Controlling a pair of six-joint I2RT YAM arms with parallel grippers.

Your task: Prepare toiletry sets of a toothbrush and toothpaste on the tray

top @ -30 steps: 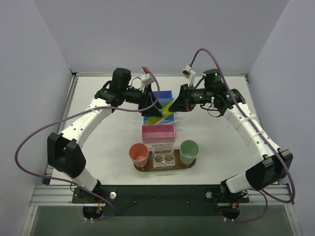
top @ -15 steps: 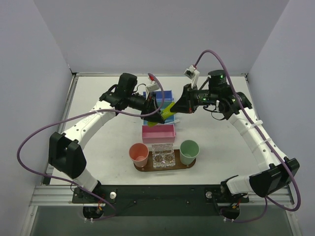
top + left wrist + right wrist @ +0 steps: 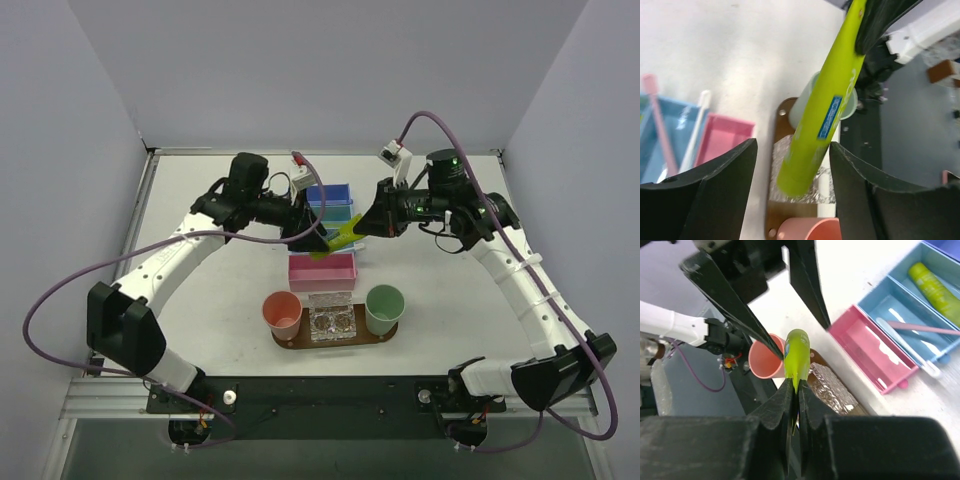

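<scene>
My right gripper (image 3: 796,390) is shut on the flat tail of a yellow-green toothpaste tube (image 3: 796,357) and holds it in the air over the bins (image 3: 338,238). My left gripper (image 3: 792,165) is open, and its fingers (image 3: 715,190) straddle the tube's round end (image 3: 820,115). A second tube (image 3: 935,290) lies in the teal bin. A pink toothbrush (image 3: 925,328) and a white toothbrush (image 3: 912,357) lie in the blue bin. The dark wooden tray (image 3: 290,343) sits near the front with a clear holder (image 3: 332,318) on it.
A salmon cup (image 3: 282,313) and a mint-green cup (image 3: 385,308) stand on the tray's two ends. A pink bin (image 3: 322,270) sits just behind the tray, with teal (image 3: 335,213) and blue (image 3: 330,195) bins behind it.
The right gripper has barely moved the tube. The left gripper has barely moved, and its open fingers still flank the tube's end.
</scene>
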